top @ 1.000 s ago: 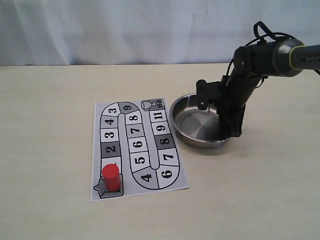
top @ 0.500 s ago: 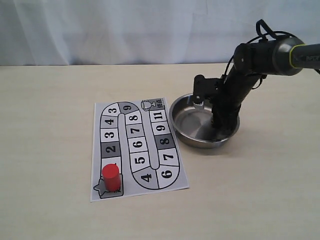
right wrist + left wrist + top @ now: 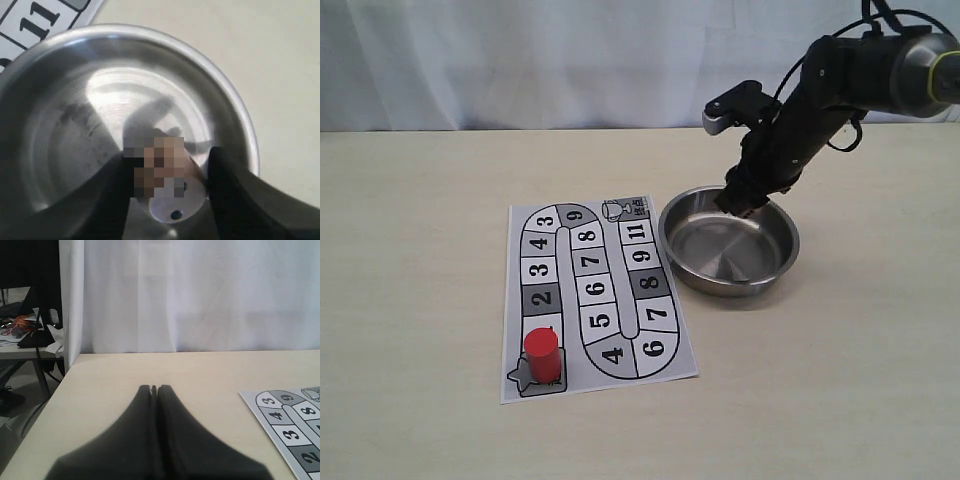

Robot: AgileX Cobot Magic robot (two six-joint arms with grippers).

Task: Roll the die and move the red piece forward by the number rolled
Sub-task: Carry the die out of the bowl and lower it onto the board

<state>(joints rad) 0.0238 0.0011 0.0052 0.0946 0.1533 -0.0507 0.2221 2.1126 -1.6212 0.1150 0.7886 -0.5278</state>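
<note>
Legibly, numerals 2 to 11 on board [image 3: 595,290] under red piece [image 3: 541,353]

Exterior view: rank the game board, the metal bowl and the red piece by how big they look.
Largest to smallest:
1. game board
2. metal bowl
3. red piece, by far the smallest

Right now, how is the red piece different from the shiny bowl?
The red piece is small and bright red. The bowl is much bigger and shiny silver.
The red piece is a solid cylinder standing upright. The bowl is wide, low and hollow.
The red piece stands on a corner of the paper board. The bowl sits on the table beside the board.
Both are round.
</note>
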